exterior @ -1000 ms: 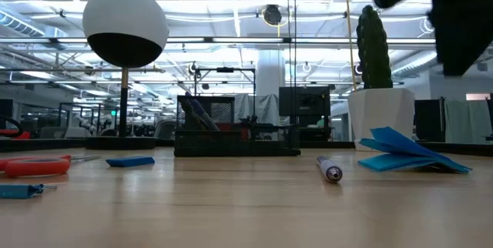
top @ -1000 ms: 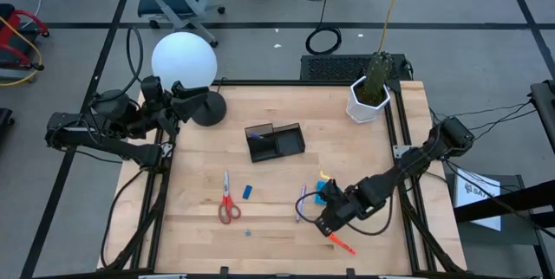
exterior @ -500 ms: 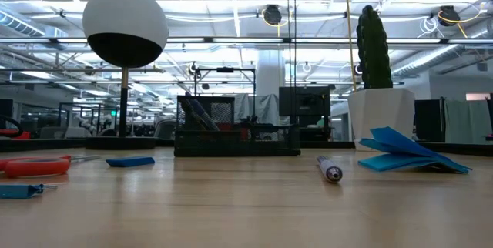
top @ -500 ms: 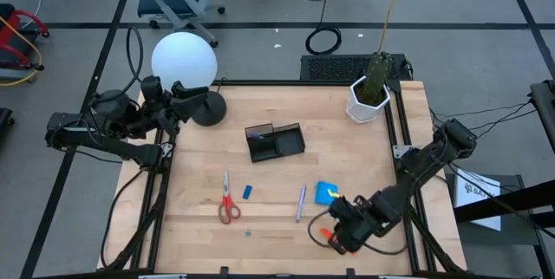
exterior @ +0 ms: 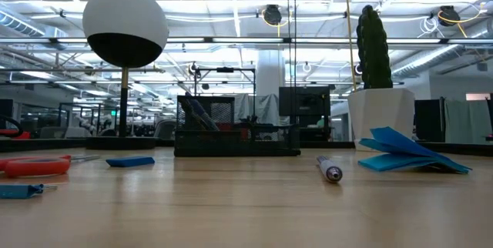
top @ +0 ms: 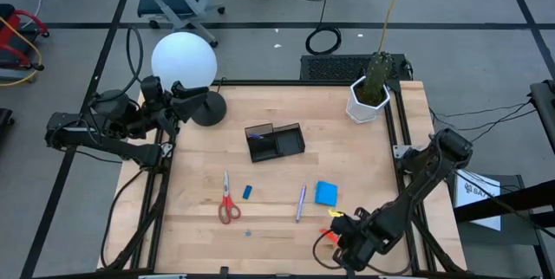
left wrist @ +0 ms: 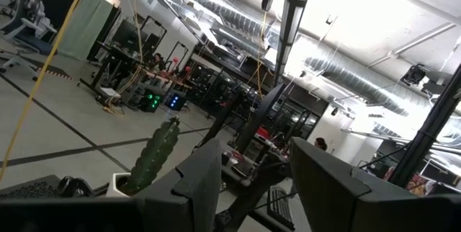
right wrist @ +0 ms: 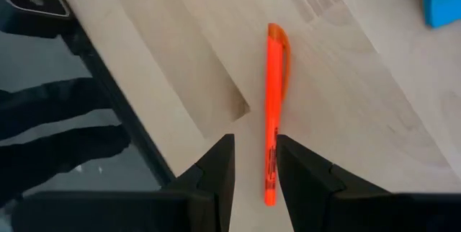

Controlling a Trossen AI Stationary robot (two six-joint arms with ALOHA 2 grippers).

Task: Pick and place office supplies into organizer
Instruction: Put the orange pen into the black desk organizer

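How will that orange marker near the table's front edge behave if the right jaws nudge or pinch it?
The orange marker looks like a slim, smooth, rounded plastic barrel, so it is probably stiff and light. Lying flat near the table edge, it may roll if nudged sideways. The right gripper straddles it with open jaws; an off-centre pinch could make it slip.

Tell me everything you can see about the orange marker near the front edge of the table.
The orange marker is a slim, glossy, plastic-looking stick with a rounded end, lying flat on the light wooden table close to its front edge. The right gripper hangs just above it, fingers open and straddling one end. Nothing else touches it; the blue notepad lies apart.
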